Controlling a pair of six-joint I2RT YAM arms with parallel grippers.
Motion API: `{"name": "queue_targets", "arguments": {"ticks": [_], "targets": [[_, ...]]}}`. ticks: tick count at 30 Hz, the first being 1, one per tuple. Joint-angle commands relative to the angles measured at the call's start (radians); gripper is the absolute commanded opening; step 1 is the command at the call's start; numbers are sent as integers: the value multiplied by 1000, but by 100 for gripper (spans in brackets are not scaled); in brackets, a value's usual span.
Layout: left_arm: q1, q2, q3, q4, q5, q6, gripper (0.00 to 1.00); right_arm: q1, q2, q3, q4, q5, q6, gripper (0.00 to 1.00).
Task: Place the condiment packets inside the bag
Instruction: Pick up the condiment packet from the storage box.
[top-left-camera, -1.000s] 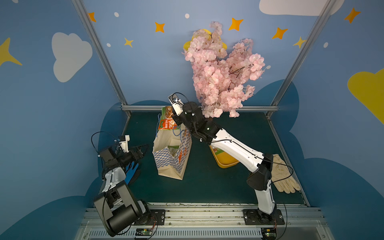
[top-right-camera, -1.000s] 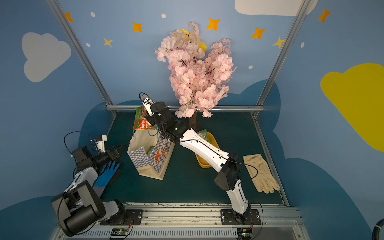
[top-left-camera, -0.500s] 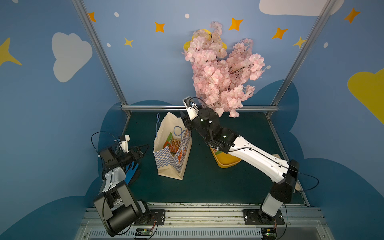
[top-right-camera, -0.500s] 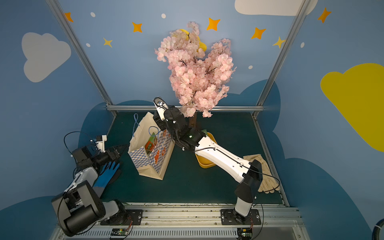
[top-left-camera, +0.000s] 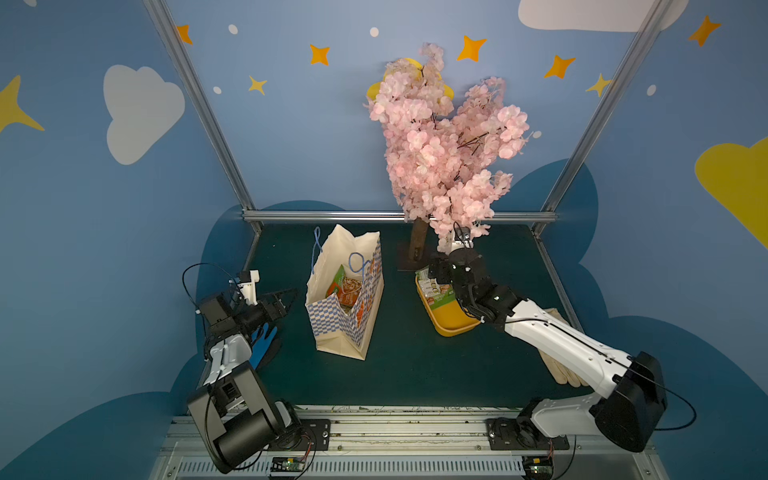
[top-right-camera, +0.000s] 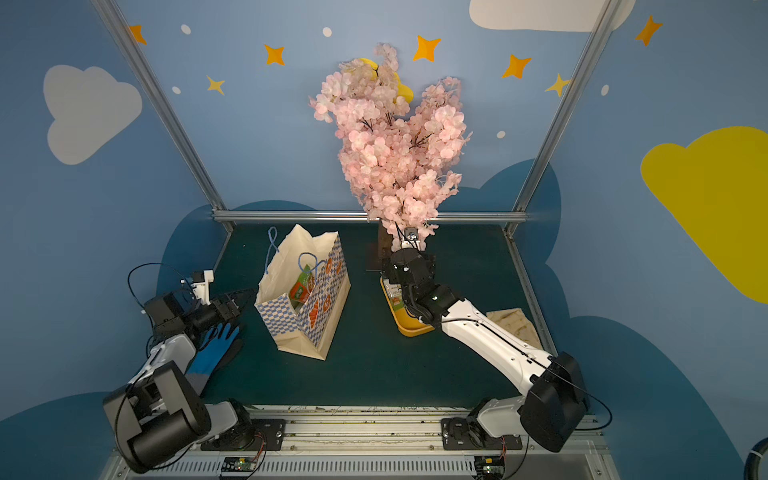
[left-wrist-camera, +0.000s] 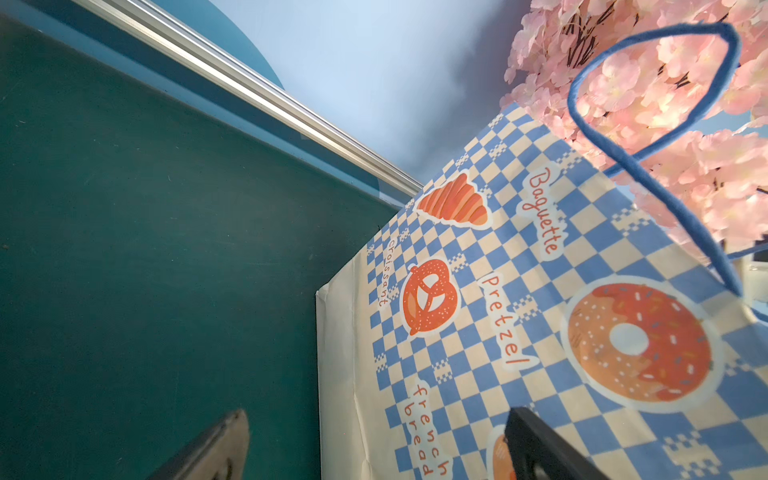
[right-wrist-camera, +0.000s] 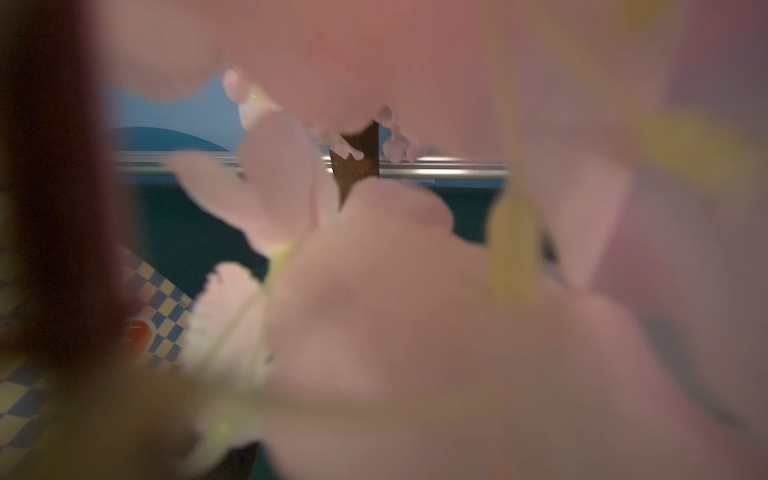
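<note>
Here the bag (top-left-camera: 332, 328) stands open, bare bench (top-left-camera: 415, 365) around its base; left claw (top-left-camera: 291, 296) spread wide near it; right claw (top-left-camera: 436, 276) over the yellow tub (top-left-camera: 453, 332), state unreadable.

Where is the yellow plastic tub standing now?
In both top views the yellow plastic tub sits on the green table to the right of the blue-checkered paper bag, just in front of the pink blossom tree's trunk, partly under the right arm.

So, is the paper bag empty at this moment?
No, in both top views a green and orange condiment packet shows inside the open mouth of the standing bag.
</note>
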Motion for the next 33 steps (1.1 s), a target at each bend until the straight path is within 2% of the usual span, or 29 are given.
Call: {"name": "queue_targets", "arguments": {"ticks": [1,4,9,16,22,33], "targets": [[3,1,3,15,16,1,100,4,77,28,-33,55,133,95],[4,-3,3,15,16,3,100,3,198,118,-133,113,217,95],[4,2,4,16,16,4,100,7,434,309,-273,131,233,95],[4,10,7,20,20,3,100,6,637,519,-376,189,332,95],[4,10,6,21,20,3,100,-3,732,598,-418,198,347,94],[5,4,5,22,20,-1,100,-27,819,667,-452,149,381,82]]}}
